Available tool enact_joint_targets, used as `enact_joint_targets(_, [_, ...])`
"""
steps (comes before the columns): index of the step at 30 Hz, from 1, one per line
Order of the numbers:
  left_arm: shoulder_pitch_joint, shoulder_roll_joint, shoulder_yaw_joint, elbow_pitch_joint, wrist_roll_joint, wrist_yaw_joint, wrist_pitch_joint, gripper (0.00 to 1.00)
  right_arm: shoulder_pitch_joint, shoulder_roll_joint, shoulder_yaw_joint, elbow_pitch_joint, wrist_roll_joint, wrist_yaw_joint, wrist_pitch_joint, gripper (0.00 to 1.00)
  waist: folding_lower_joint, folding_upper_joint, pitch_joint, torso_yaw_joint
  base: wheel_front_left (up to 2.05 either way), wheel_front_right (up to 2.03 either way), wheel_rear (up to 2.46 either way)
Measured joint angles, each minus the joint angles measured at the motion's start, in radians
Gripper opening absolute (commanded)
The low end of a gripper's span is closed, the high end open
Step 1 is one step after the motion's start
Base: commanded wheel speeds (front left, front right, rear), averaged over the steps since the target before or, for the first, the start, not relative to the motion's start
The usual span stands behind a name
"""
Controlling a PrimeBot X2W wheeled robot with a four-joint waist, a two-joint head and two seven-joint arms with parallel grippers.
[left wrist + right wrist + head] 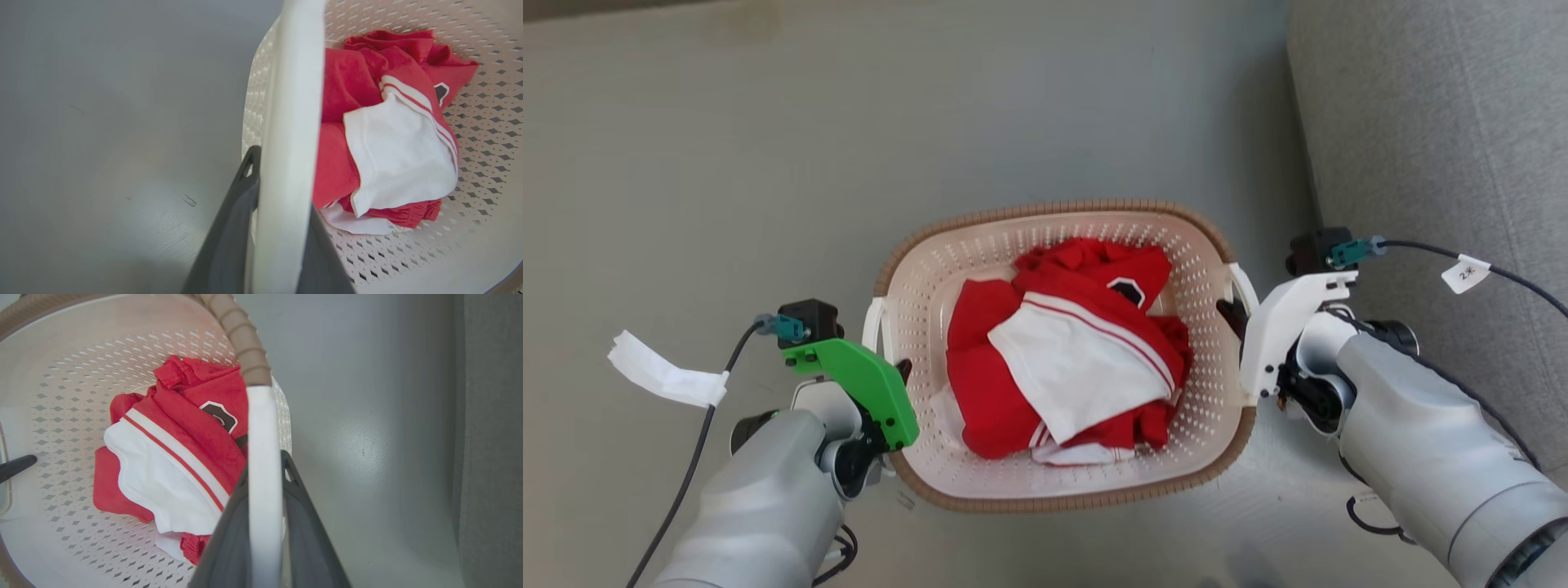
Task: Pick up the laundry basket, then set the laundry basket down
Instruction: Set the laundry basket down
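Between left gripper (903, 373) and right gripper (1230, 314), both clamped on its white handles (872, 320), spans the cream perforated plastic laundry basket (931, 269).

Held left forearm (760, 490) and right forearm (1429, 441) forward and slanted inward, green mount (866, 380) on the left wrist, white mount (1282, 327) on the right. Clamped left gripper (901, 371) on one basket (1054, 208) handle, a dark finger either side; clamped right gripper (1230, 314) likewise on the opposite handle.

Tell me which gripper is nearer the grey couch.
Right. The right gripper grips the laundry basket by the handle facing the grey couch; the left gripper grips the opposite handle, across the basket.
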Motion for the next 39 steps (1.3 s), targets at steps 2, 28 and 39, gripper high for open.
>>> enact_joint_targets(2, [-0.013,0.000,0.000,-0.002,0.002,0.000,-0.015,0.00,-0.014,-0.002,0.001,-0.001,-0.003,0.000,-0.019,0.00,0.0000,0.0000,0.025,0.000,0.00,0.00,0.00])
enact_joint_targets(28, [-0.112,0.000,-0.014,0.009,0.010,-0.002,-0.118,0.00,-0.090,-0.001,0.021,0.015,-0.004,0.001,-0.147,0.00,-0.0001,0.0000,0.253,0.013,0.00,0.00,0.00])
enact_joint_targets(39, [-0.153,0.001,-0.017,0.030,0.017,-0.005,-0.143,0.00,-0.124,0.009,0.032,0.025,-0.003,0.001,-0.174,0.00,-0.0001,0.0000,0.322,0.027,0.00,0.00,0.00])
